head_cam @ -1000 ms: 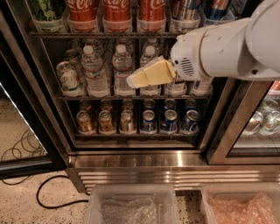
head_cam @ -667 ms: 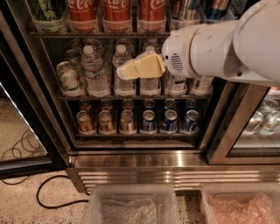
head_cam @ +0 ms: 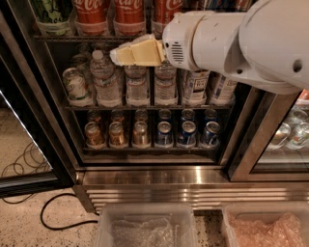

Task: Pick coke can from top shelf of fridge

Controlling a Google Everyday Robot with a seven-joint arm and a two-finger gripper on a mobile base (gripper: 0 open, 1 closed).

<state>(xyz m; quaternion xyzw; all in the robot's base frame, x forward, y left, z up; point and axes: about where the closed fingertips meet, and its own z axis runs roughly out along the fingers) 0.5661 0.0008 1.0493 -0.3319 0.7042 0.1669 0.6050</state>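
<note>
Three red coke cans stand in a row on the top shelf (head_cam: 72, 37) of the fridge (head_cam: 145, 176): left (head_cam: 91, 14), middle (head_cam: 129, 13), right (head_cam: 164, 10). Their tops are cut off by the picture's upper edge. My gripper (head_cam: 126, 53), pale yellow on a big white arm (head_cam: 241, 41), points left in front of the fridge. It sits just below the top shelf's front edge, under the middle coke can, and holds nothing that I can see. The arm hides the right end of the top shelf.
A green can (head_cam: 52, 14) stands left of the coke cans. Water bottles (head_cam: 136, 87) fill the middle rack; gold-brown cans (head_cam: 117, 134) and blue cans (head_cam: 187, 132) fill the lower one. Two clear plastic bins (head_cam: 145, 226) sit on the floor. A black cable (head_cam: 58, 212) lies at the left.
My gripper and arm have moved up and to the left, from in front of the water bottles to just under the top shelf below the coke cans.
</note>
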